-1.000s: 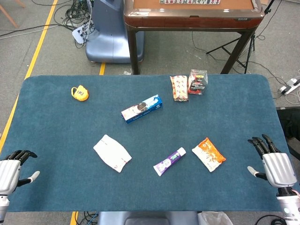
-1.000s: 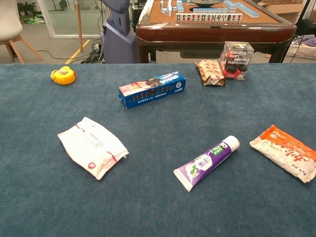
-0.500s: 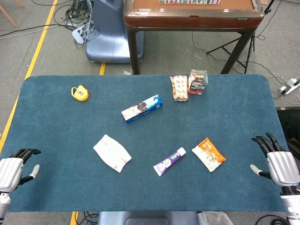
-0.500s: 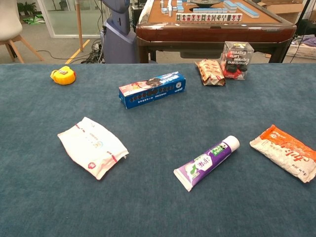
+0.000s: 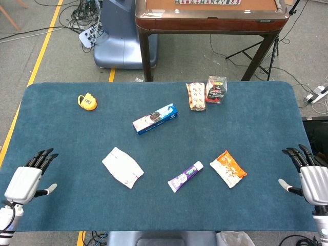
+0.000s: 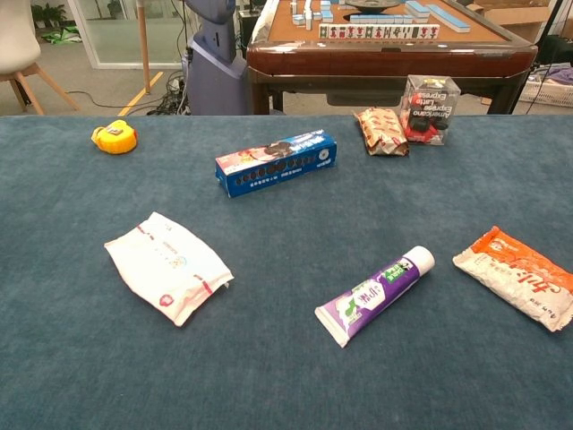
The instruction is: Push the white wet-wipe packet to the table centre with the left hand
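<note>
Blue cloth covers the table [image 5: 61, 133]. Nearest, the left hand [image 5: 28, 179] sits at the corner well left of the white wet-wipe packet [image 5: 122, 167], fingers apart, holding nothing. The right hand [image 5: 311, 179] is far right of the packet, also spread and holding nothing, though partly cut off. The packet lies flat, with a purple tube [image 5: 185, 176] just right of it. A blue box [image 5: 155, 119] lies beyond the packet.
</note>
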